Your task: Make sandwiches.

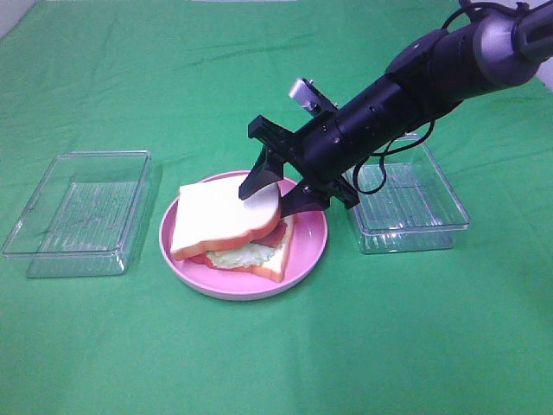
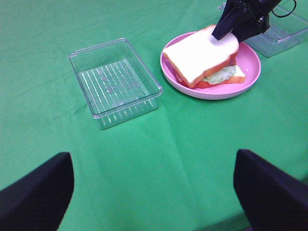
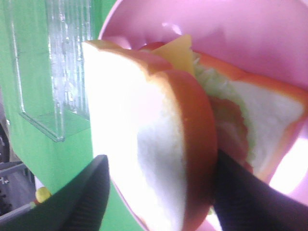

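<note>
A sandwich sits on the round pink plate [image 1: 226,290]. Its top bread slice [image 1: 220,216] lies tilted over lettuce [image 1: 235,256], bacon [image 1: 275,233] and the bottom slice [image 1: 278,262]. My right gripper [image 1: 266,201] is shut on the top slice's right edge, one finger above and one below. The right wrist view shows the slice [image 3: 144,134] between the fingers, with yellow cheese [image 3: 179,53] behind it. My left gripper [image 2: 154,192] is open and empty above bare cloth, well short of the plate [image 2: 216,92], and out of the exterior view.
A clear plastic tray [image 1: 78,212] stands left of the plate and another [image 1: 410,203] right of it, under my right arm. Both look empty. Green cloth covers the table.
</note>
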Available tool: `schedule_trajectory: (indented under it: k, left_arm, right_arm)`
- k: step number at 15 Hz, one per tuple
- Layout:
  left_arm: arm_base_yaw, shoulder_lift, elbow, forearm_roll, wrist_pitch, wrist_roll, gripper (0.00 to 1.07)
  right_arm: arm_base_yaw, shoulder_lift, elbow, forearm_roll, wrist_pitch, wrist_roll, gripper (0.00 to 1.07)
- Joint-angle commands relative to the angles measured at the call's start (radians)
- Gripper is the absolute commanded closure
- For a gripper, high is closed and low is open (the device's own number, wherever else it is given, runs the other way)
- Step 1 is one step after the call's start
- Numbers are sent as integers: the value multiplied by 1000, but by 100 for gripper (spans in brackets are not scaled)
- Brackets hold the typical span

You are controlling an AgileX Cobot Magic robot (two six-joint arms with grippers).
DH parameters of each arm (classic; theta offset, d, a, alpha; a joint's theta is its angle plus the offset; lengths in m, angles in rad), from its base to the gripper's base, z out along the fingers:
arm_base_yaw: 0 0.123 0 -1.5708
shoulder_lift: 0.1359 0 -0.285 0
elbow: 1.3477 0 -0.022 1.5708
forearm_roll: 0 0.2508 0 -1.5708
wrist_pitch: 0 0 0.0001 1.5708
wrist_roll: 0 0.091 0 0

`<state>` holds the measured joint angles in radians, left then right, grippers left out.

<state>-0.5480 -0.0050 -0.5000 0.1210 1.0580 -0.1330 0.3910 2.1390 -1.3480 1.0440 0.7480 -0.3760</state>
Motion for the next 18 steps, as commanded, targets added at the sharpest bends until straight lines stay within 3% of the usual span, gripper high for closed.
schedule_trajectory:
  k: [1, 4, 5, 10, 13, 16, 18]
  left_arm:
    - [-2, -20, 1, -6, -11, 2, 21]
    - [-2, -20, 1, -6, -11, 2, 21]
    - [-2, -20, 1, -6, -11, 2, 21]
    - [-2, -20, 1, -9, -11, 7, 21]
    - [-2, -20, 1, -15, -11, 10, 21]
    - [-2, -20, 1, -24, -11, 11, 21]
    - [-2, -20, 1, -46, -13, 39, 21]
  right_arm:
    - [0, -33, 2, -115, -11, 55, 40]
    - [-2, -96, 2, -333, -12, 174, 38]
    - [-2, -167, 2, -504, 11, 256, 38]
    - [1, -382, 32, -808, 123, 376, 38]
    - [1, -609, 195, -884, 118, 376, 38]
    - [1, -940, 444, -947, 123, 376, 38]
    - [1, -1078, 547, -972, 150, 370, 38]
